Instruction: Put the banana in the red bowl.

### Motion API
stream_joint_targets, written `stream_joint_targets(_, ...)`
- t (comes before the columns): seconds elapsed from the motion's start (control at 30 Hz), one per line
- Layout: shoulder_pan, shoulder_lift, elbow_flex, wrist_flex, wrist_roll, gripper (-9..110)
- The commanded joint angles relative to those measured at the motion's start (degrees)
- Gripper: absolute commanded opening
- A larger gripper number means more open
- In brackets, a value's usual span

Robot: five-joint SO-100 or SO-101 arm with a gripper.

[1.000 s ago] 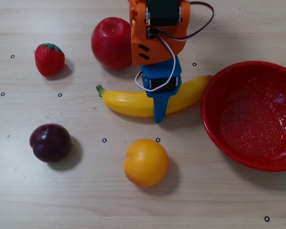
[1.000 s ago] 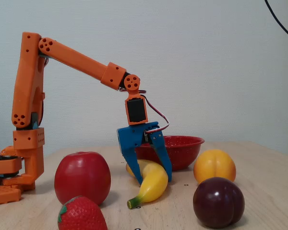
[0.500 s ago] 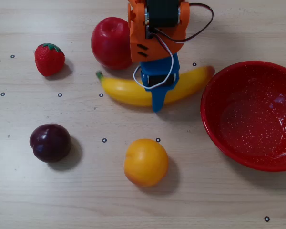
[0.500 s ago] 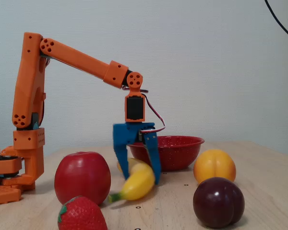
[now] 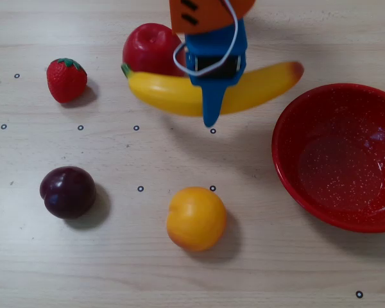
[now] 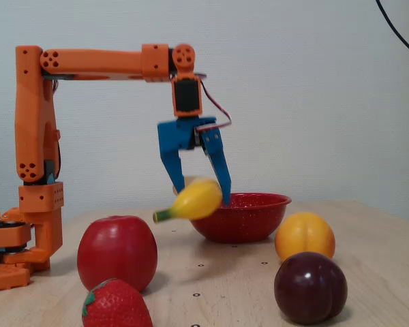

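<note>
We see both views evenly and brightly lit, with soft diffuse light; in the overhead view the plum (image 5: 67,191) and the round orange fruit (image 5: 196,218) throw soft shadows to their right and slightly below, so the light seems to come from the upper left there; the red bowl (image 5: 339,154) carries pale glare patches on its inner wall, and the apple (image 5: 151,48) shows a small highlight; in the fixed view the banana (image 6: 194,199) is smeared by motion blur, its edges indistinct; the strawberry (image 6: 116,304) nearest the lens looks slightly soft; we notice no marked distortion at the edges.
</note>
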Motion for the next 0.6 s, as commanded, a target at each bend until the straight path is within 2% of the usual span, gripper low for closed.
stream_joint_targets(0.0, -0.97, 8.44, -7.82, 2.64, -1.49, 0)
stream_joint_targets(0.23, 3.25, 12.13, -14.85, 6.68, -2.90, 0)
stream_joint_targets(0.57, 13.18, 13.01, -18.98, -3.25, -2.72, 0)
